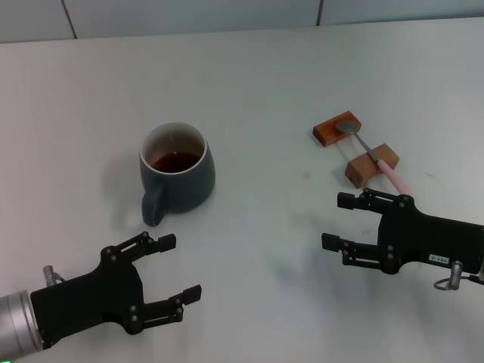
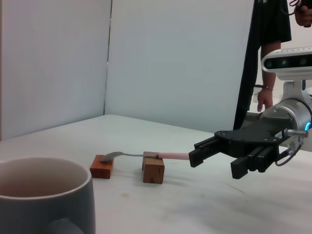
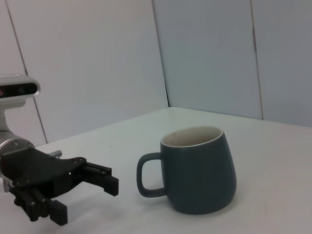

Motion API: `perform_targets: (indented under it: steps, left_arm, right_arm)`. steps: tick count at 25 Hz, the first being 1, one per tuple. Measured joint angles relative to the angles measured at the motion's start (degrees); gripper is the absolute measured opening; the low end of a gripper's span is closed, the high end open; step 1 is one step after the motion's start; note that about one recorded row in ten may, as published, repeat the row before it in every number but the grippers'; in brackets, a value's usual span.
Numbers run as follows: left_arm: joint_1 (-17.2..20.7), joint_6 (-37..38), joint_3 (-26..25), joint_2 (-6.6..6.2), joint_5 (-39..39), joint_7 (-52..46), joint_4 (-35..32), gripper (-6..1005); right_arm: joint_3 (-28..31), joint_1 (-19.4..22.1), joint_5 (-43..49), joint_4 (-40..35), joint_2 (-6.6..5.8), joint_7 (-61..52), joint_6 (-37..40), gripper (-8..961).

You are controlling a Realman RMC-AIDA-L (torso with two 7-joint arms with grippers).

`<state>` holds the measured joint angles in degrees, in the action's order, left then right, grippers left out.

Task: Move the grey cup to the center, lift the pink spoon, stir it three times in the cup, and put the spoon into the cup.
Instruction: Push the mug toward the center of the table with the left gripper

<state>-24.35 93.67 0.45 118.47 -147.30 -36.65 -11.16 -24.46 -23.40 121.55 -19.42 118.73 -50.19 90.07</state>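
Note:
The grey cup [image 1: 178, 168] stands left of the table's middle with dark liquid inside and its handle turned toward me; it also fills the corner of the left wrist view [image 2: 44, 197] and shows whole in the right wrist view [image 3: 197, 169]. My left gripper [image 1: 175, 268] is open, low at the near left, a short way in front of the handle. The pink spoon [image 1: 374, 155] lies bridged across two orange-brown blocks at the right, bowl on the far one; the same spoon [image 2: 146, 155] shows side-on. My right gripper [image 1: 338, 221] is open just in front of the spoon's handle end.
Two orange-brown blocks [image 1: 336, 128] [image 1: 371, 166] carry the spoon. A white wall with panel seams backs the table. A person [image 2: 270, 53] stands behind the robot's right arm in the left wrist view.

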Motion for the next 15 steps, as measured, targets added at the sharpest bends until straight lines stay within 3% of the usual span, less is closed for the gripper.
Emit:
perform_targets:
  steps: [8, 15]
  left_arm:
    - [-0.6, 0.2, 1.4, -0.08, -0.8, 0.2, 0.0, 788]
    - [-0.6, 0.1, 1.4, -0.09, -0.4, 0.1, 0.0, 467]
  right_arm:
    - [0.1, 0.0, 0.0, 0.0, 0.00, -0.1, 0.0, 766]
    - [0.1, 0.1, 0.0, 0.0, 0.01, -0.1, 0.0, 766]
